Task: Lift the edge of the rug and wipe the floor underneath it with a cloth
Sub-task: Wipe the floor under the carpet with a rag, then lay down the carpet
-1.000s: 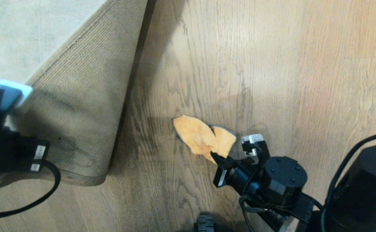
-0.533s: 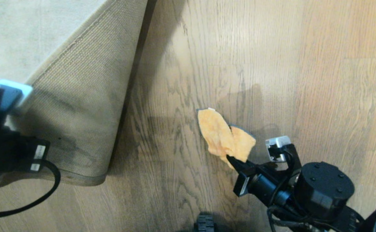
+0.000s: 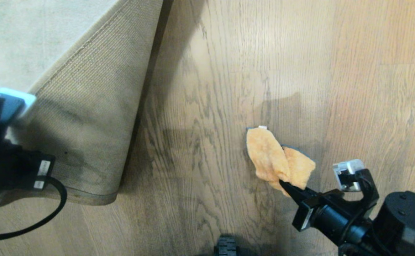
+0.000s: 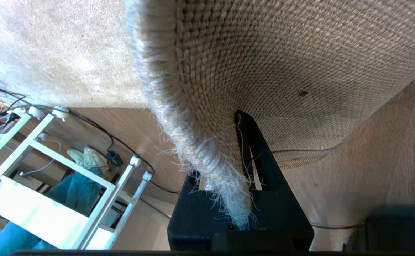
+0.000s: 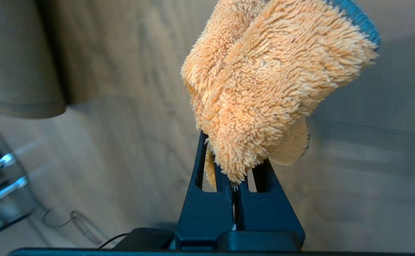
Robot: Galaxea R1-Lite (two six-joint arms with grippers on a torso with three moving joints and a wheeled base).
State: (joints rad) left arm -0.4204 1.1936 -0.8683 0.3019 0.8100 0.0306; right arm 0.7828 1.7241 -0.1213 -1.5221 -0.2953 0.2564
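The rug edge is folded up and back at the left, its tan woven backing showing. My left gripper is shut on its frayed border and holds it off the floor; in the head view both arms show. The orange cloth hangs crumpled above the bare planks, well right of the rug. My right gripper is shut on the cloth's near end. In the right wrist view the cloth bulges over the right gripper, hiding its tips.
A black cable loops from the left arm across the floor near the rug corner. A dark part of the robot's base shows at the near edge. Beyond the rug stand a white rack, cables and a person's jeans leg.
My right gripper has carried the cloth to the right above the floor, away from the lifted rug and slightly nearer. The left arm and rug have stayed still.
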